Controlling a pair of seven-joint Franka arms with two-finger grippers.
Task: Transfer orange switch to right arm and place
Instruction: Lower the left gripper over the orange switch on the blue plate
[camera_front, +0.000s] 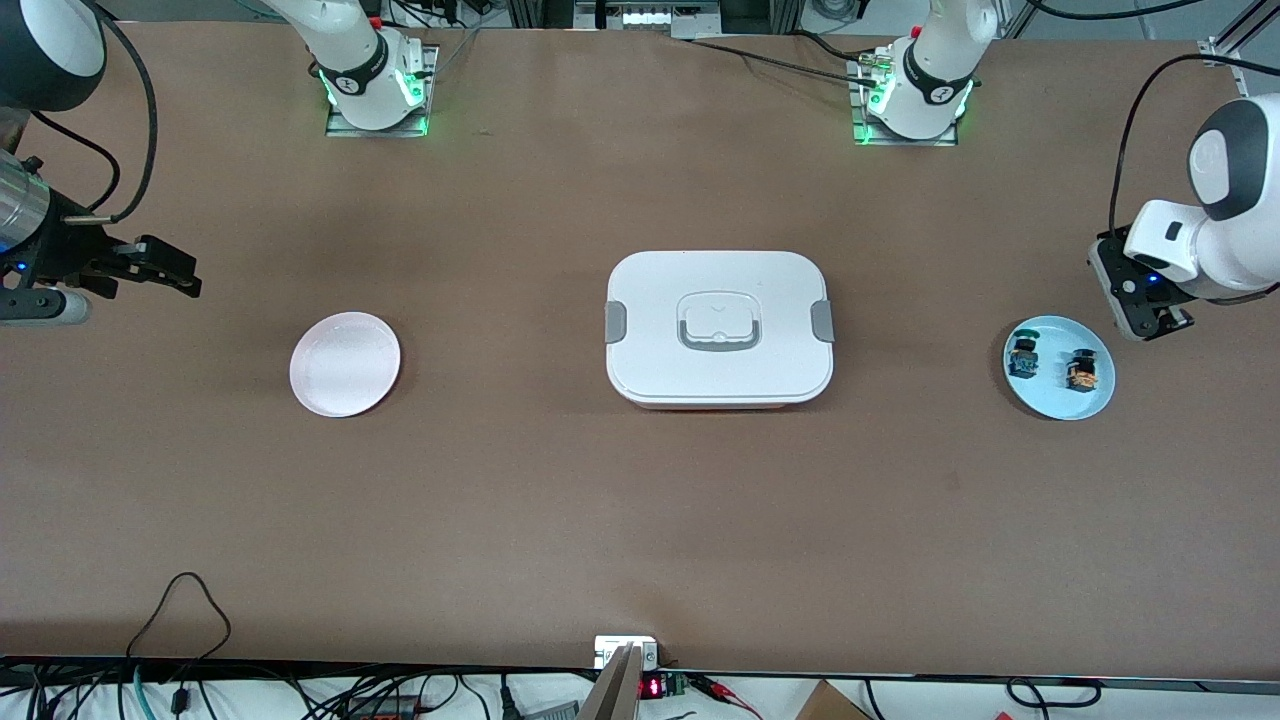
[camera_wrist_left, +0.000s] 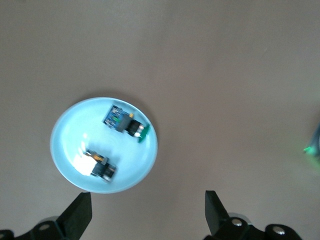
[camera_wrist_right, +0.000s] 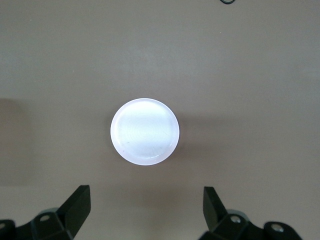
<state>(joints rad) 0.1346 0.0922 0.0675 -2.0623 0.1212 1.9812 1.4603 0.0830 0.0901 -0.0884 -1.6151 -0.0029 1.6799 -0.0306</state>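
The orange switch (camera_front: 1081, 371) (camera_wrist_left: 100, 167) lies on a light blue plate (camera_front: 1060, 401) (camera_wrist_left: 65, 130) toward the left arm's end of the counter (camera_front: 640, 500), beside a green and blue switch (camera_front: 1024, 356) (camera_wrist_left: 125, 123). The left end effector (camera_front: 1140, 300) (camera_wrist_left: 147, 212) hangs wide apart beside that plate. The right end effector (camera_front: 165, 268) (camera_wrist_right: 146, 210), also spread wide, is over the counter near a pale pink plate (camera_front: 345, 364) (camera_wrist_right: 144, 131). A white lidded box (camera_front: 719, 327) sits between the plates.
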